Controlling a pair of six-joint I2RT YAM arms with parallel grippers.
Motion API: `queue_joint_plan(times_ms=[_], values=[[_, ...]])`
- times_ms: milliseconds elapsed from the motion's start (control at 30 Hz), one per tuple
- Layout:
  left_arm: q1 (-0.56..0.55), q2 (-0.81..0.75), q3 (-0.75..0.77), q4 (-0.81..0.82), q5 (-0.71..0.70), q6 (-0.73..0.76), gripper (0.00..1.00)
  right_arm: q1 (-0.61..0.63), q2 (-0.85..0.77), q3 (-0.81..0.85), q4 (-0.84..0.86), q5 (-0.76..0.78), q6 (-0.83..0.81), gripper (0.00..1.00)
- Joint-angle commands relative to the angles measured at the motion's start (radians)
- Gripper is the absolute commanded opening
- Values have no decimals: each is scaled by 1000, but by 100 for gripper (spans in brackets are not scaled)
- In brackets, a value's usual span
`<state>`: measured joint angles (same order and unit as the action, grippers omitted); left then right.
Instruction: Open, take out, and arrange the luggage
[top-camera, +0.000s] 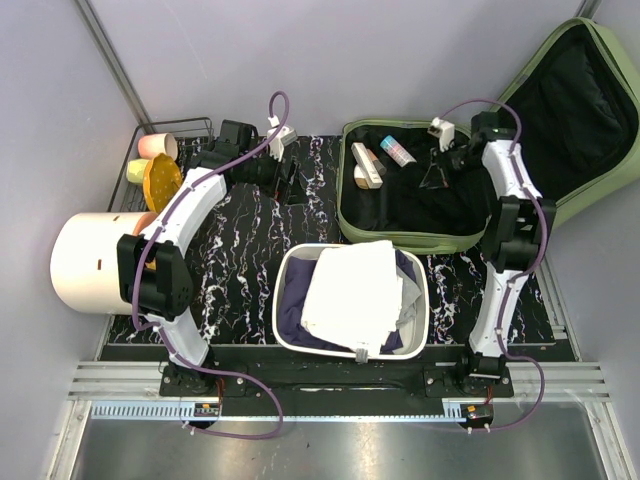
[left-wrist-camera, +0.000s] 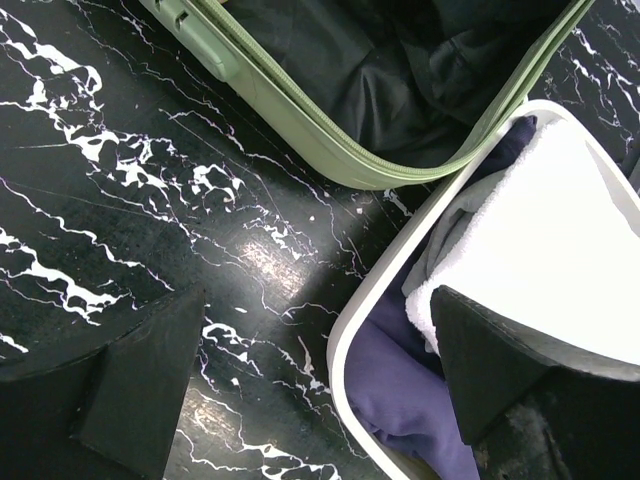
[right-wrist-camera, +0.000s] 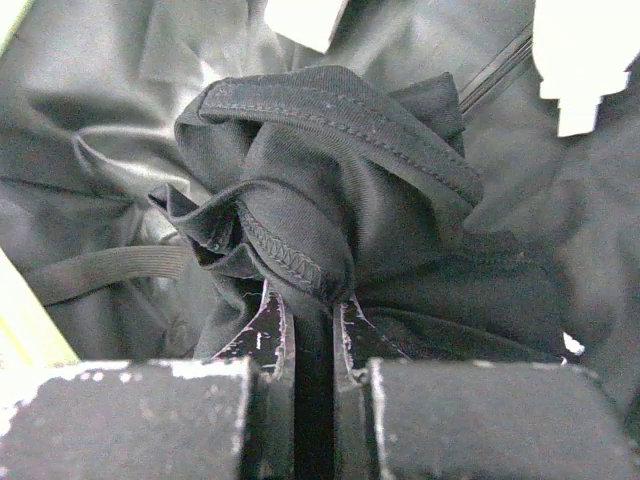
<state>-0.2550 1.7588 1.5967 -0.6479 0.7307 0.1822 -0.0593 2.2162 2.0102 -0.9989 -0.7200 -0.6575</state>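
A black, white-veined table (top-camera: 250, 250) sits between pale grey walls. Seen from above, the luggage (top-camera: 400, 240) lies at about 1 o'clock on it, already unzipped, its lid thrown back toward 2 o'clock against the wall. Opening looks done. Unpacking is partway: a white bin (top-camera: 283, 290) at 6 o'clock holds a white towel (top-camera: 350, 295) over purple cloth (top-camera: 300, 320), while a pale pack (top-camera: 367, 165) and dark clothing remain in the shell, so more taking out and arranging is left.

The right gripper (right-wrist-camera: 312, 300) is down inside the luggage, its jaws pressed nearly together on a fold of a black garment (right-wrist-camera: 330, 170), which bunches up at 12 o'clock of the fingertips. The left gripper (left-wrist-camera: 315, 350) hangs with jaws spread wide, holding nothing, over bare table and the bin's rim; the luggage edge is at its 12 o'clock
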Motion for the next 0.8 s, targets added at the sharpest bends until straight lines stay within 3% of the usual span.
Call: queue_joint_plan(times_ms=[0, 467, 767], values=[[3, 4, 20, 63, 38, -35, 99, -39, -127, 59, 62, -174, 65, 0], [-4, -15, 5, 86, 35, -55, 99, -70, -395, -77, 189, -260, 90, 0], [-13, -28, 0, 94, 41, -50, 99, -65, -682, -235, 51, -309, -63, 0]])
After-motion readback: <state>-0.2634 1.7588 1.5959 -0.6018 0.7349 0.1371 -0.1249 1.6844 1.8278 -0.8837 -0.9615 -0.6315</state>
